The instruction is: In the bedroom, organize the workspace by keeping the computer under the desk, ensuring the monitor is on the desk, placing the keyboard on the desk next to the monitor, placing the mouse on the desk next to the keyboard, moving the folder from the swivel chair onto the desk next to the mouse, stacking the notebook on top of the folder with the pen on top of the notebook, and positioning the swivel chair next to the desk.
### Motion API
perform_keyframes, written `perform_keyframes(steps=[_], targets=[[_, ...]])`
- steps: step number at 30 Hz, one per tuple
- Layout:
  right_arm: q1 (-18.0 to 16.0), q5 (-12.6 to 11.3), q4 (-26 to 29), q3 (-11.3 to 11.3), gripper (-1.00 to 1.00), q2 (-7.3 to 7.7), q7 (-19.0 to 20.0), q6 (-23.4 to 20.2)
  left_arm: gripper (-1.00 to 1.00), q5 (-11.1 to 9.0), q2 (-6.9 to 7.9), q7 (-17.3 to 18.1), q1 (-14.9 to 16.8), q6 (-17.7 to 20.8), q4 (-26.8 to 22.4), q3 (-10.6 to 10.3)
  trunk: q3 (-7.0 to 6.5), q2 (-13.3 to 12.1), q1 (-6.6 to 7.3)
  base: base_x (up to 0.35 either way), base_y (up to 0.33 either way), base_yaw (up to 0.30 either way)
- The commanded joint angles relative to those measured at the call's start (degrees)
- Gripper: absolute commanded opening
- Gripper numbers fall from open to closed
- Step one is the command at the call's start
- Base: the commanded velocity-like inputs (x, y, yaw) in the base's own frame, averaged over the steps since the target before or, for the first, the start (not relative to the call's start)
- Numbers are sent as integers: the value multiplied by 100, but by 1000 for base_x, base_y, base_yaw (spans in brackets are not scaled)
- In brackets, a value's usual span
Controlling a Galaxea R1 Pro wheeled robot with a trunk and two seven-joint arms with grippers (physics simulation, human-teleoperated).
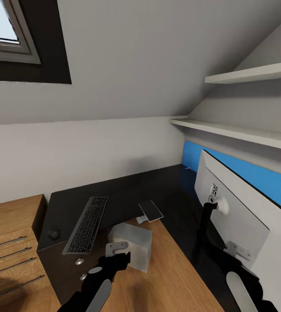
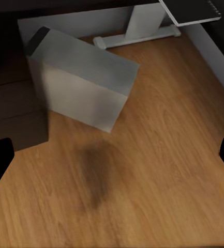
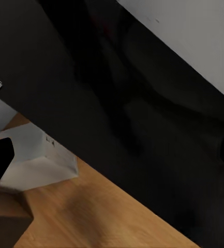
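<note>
The glossy black desk bends in an L around a patch of wooden floor. On its left arm lie the slim dark keyboard and, left of it, the small black mouse. A thin grey notebook juts over the inner edge. At the right stands the monitor, its pale back toward me. The light grey computer stands askew on the floor beside the desk. My left gripper hovers open above the computer. My right gripper is open near the monitor's lower back.
A dark cabinet with round knobs sits under the desk's left arm, and a wooden drawer chest stands left of it. A white desk leg stands behind the computer. Blue back panel, two wall shelves and a sloped ceiling close the right.
</note>
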State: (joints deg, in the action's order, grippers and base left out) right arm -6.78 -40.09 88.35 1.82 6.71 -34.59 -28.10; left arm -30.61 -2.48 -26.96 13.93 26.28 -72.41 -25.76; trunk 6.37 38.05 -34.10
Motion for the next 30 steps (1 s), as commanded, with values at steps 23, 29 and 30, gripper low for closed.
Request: perform_keyframes(steps=[23,29,30], targets=[[-7,168,-76,-74,100,6,-48,-11,100,-61,2,-55,5,0,-78,-15,-82,9,-2,52,-35,-235],[-7,194,-89,-150,100,6,-47,-11,100,-64,2,-55,5,0,-80,-17,-106,9,-2,22,-16,-242],[-7,198,-89,-157,100,6,-47,-11,100,-63,2,-55,5,0,-80,-14,-109,9,-2,4,-3,-246]])
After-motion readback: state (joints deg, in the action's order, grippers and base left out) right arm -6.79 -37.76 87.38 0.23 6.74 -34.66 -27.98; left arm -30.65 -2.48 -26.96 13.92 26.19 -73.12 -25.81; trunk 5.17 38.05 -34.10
